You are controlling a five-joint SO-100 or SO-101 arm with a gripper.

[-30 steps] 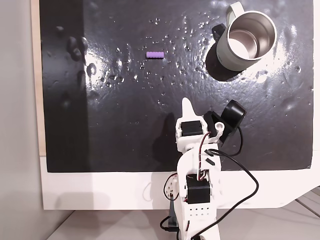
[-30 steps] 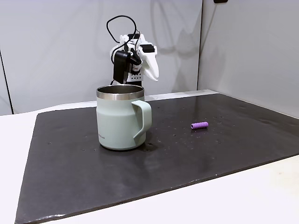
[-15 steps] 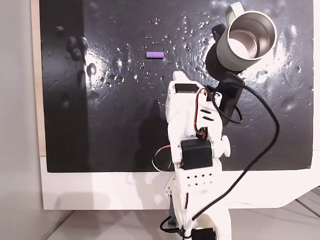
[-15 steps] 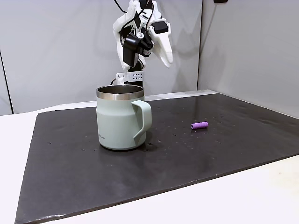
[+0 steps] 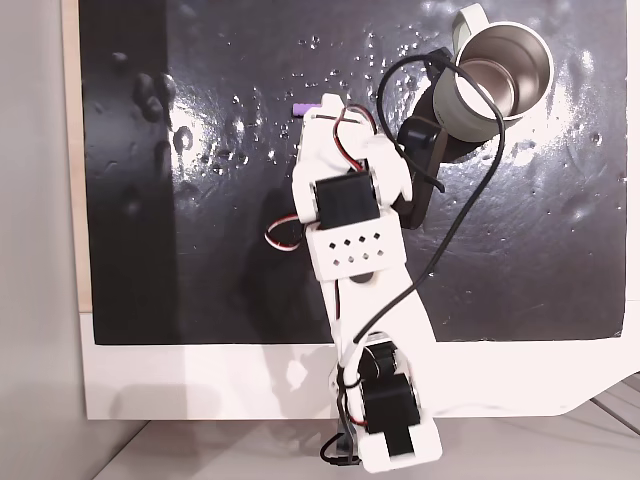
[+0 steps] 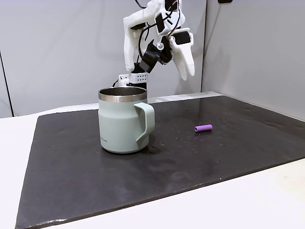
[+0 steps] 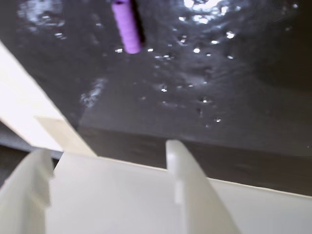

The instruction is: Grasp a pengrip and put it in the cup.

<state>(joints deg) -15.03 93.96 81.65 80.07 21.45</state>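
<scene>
I judge the task to be at its start: nothing is grasped yet. The pengrip lies loose on the dark mat, right of centre in the side fixed view; in the top-down fixed view only its left end peeks out from under the arm in the upper middle of the frame, and in the wrist view it sits at the top left. The cup stands upright left of centre in the side view and in the upper right corner from above, well apart from the pengrip, and I see nothing in its steel interior. My gripper hangs high above the mat in the upper middle of the side view, angled down toward the pengrip; in the wrist view its two white fingers stand spread with a gap between them and nothing held. Still to do, by my reckoning: descend, pinch the pengrip, carry it across and drop it in the cup. Compared with half a second ago, the arm has swung forward and out over the mat, so it now covers most of the pengrip from above; pengrip and cup have not moved.
</scene>
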